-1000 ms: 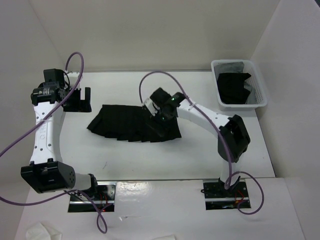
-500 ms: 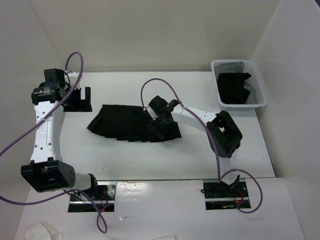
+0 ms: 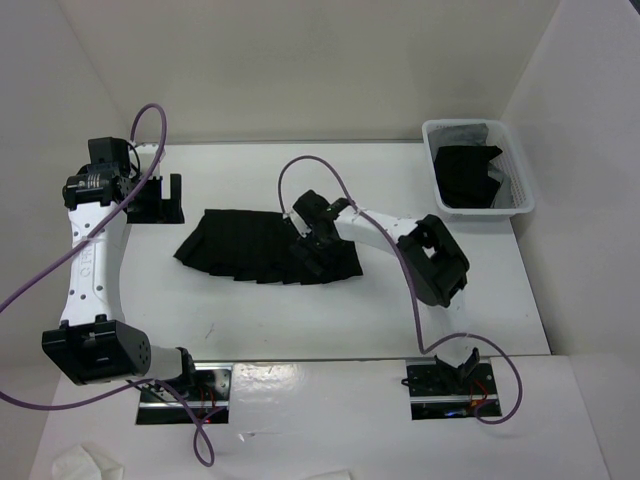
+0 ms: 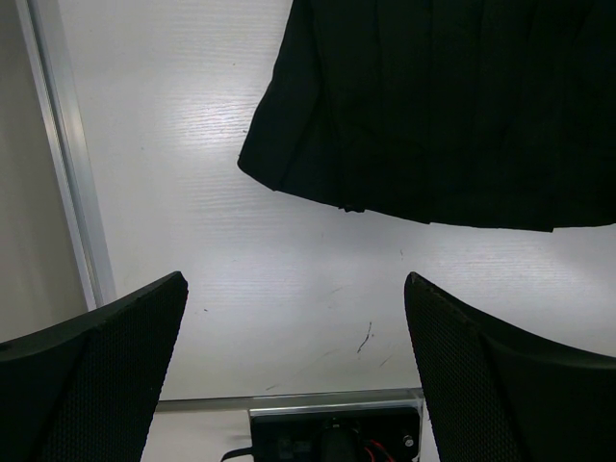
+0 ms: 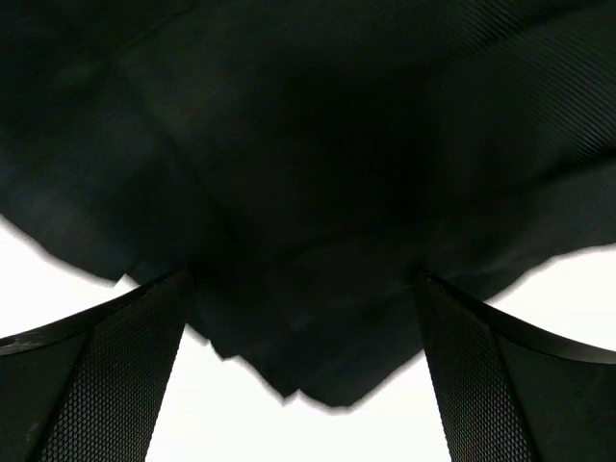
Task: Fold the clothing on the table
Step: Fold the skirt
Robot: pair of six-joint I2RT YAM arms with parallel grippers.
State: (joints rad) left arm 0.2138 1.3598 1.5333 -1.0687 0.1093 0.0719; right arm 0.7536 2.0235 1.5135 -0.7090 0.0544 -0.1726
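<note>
Moved: right arm (image 3: 385,228) has swung left and dropped lower — its wrist now sits over the right end of the black pleated skirt (image 3: 240,245).
Right jaws: wide apart, straddling the skirt's hem, clamping nothing.
Left jaws: wide apart, over bare surface (image 4: 289,289) at the far left.
Skirt: spread flat mid-surface, between the arms.
White bin (image 3: 480,214): far right corner — dark clothing (image 3: 468,178) inside.

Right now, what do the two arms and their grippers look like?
The left arm and right arm have white links with bulky black joints, and a thin purple cable loops along each. The left gripper and right gripper each have two broad black fingers with a fine dotted texture.
</note>
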